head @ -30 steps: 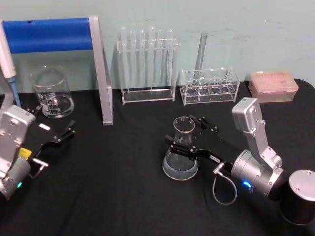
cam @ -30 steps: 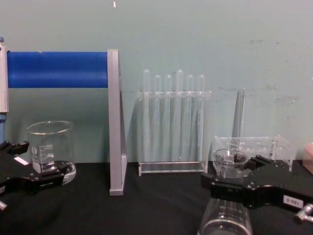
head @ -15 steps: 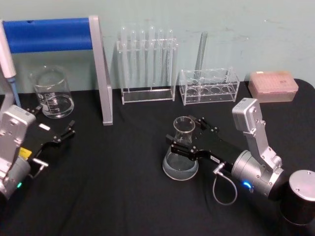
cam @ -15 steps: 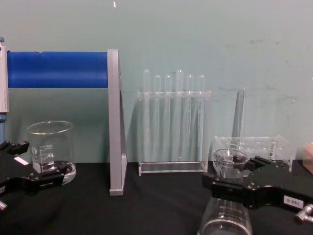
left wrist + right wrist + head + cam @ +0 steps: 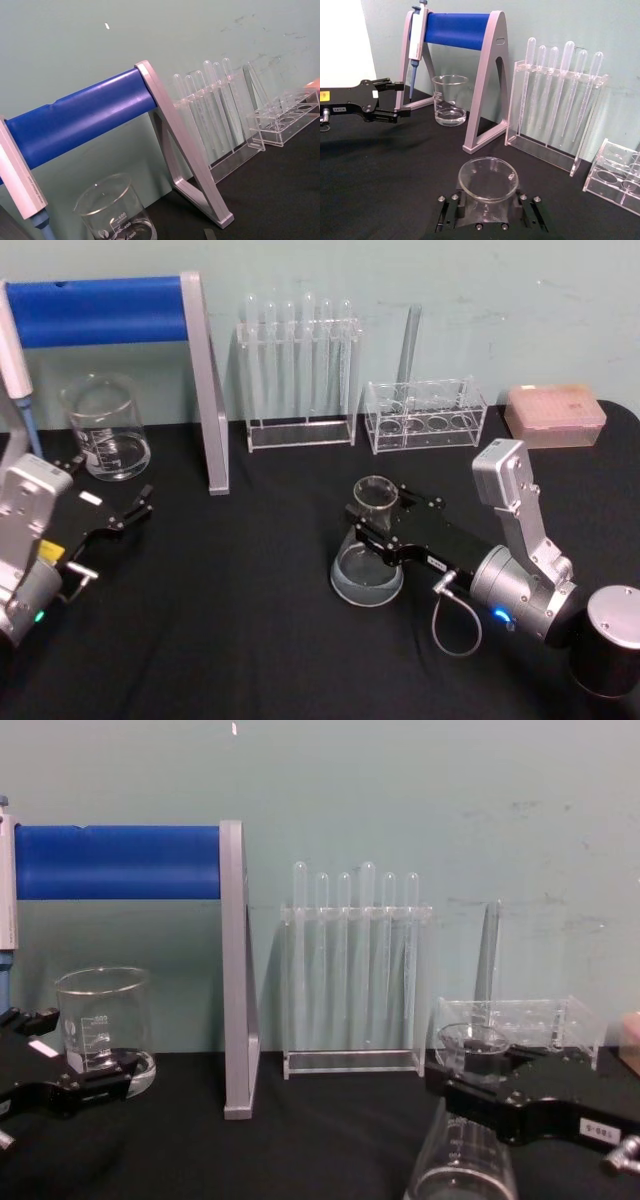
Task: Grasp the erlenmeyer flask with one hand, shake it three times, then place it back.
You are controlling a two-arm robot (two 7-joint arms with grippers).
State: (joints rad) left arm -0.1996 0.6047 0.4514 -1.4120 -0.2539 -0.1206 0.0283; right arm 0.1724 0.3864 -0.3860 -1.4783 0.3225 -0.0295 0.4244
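Jaws of the black angular right hand (image 5: 373,505) have closed in since the earlier frame and now clench the neck of the clear glass conical erlenmeyer flask (image 5: 365,575). The flask stands upright, base on the black tabletop (image 5: 250,620), right of centre. The left hand (image 5: 112,478) rests released, jaws apart, near the clear straight-walled glass beaker (image 5: 103,430).

Pale green wall (image 5: 520,300), matte, faintly scuffed, runs across 12 o'clock. Black tabletop (image 5: 250,640) meets it there, spreading toward 6 o'clock. Light even, soft.
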